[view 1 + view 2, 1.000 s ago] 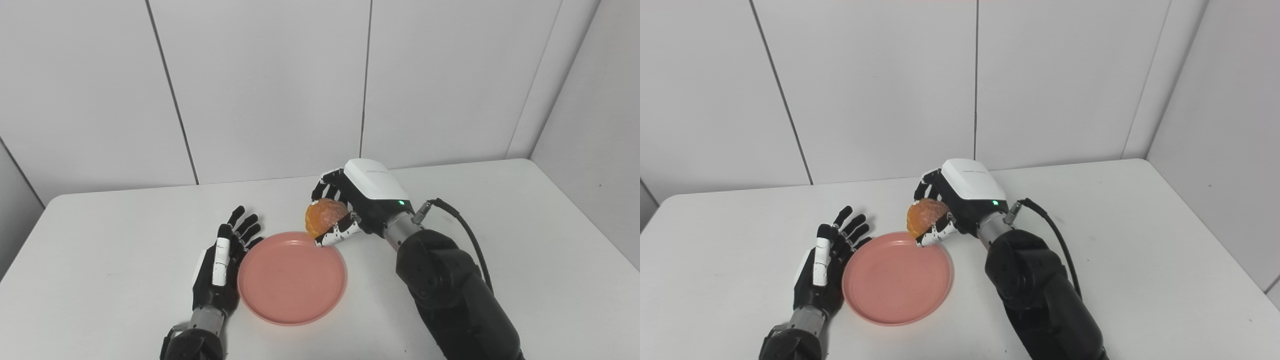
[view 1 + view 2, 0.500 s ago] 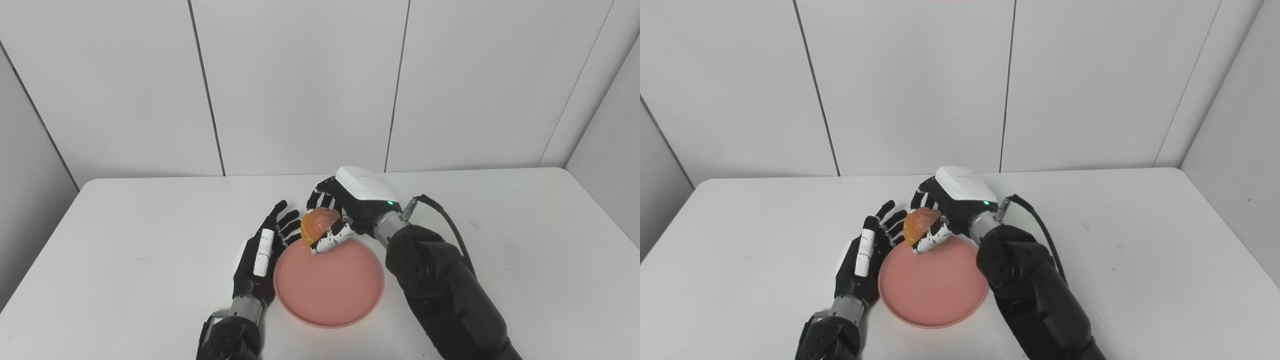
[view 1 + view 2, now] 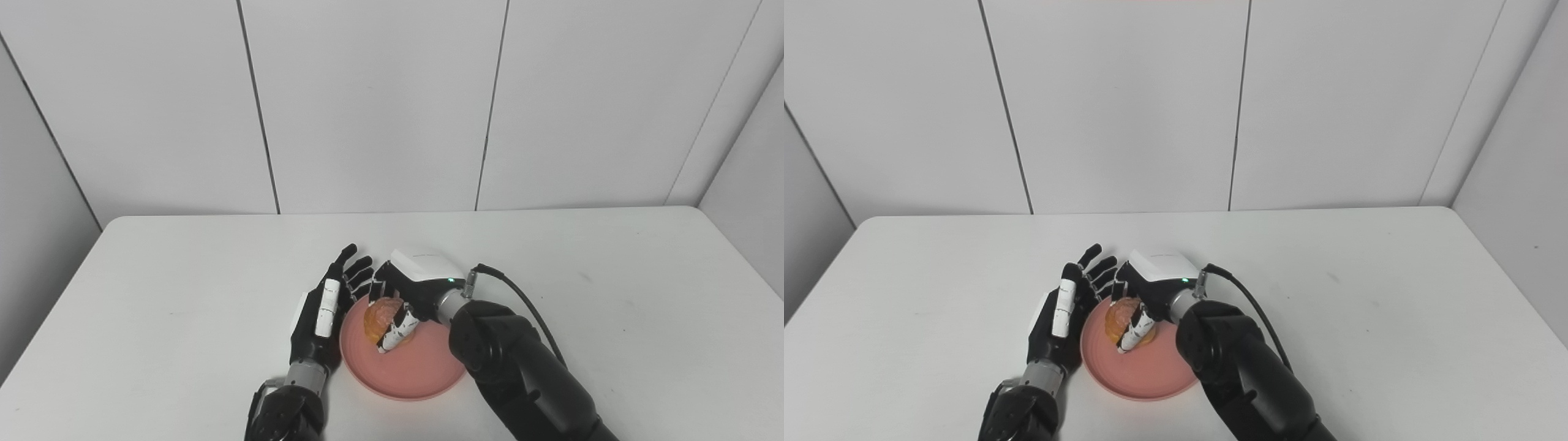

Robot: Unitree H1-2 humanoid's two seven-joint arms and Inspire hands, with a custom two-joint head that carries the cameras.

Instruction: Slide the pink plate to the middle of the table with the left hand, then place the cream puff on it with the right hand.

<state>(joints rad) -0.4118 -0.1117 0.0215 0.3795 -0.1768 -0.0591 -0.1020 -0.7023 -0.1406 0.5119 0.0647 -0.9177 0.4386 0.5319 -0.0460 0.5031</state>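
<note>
Left eye view showed me, nearest the camera, both forearms coming up from the bottom edge, with the pink plate [image 3: 404, 367] lying between them near the middle of the white table [image 3: 612, 306]. My left hand [image 3: 323, 312] rested just beside the plate's left rim, fingers [image 3: 352, 269] spread and straight, gripping nothing; I could not tell whether its edge touched the rim. My right hand [image 3: 404, 300] hung over the plate's far half, fingers [image 3: 395, 334] and thumb clamped around the cream puff [image 3: 378, 318]. The puff sat low over the pink surface, though I could not tell whether it had touched down. I judged the pastry light, soft and easily crushed, its glazed top perhaps a little tacky, so the hold around its sides looked right and only a gentle squeeze was wanted. Beyond the hands lay bare tabletop, then the panelled wall [image 3: 367, 104].
</note>
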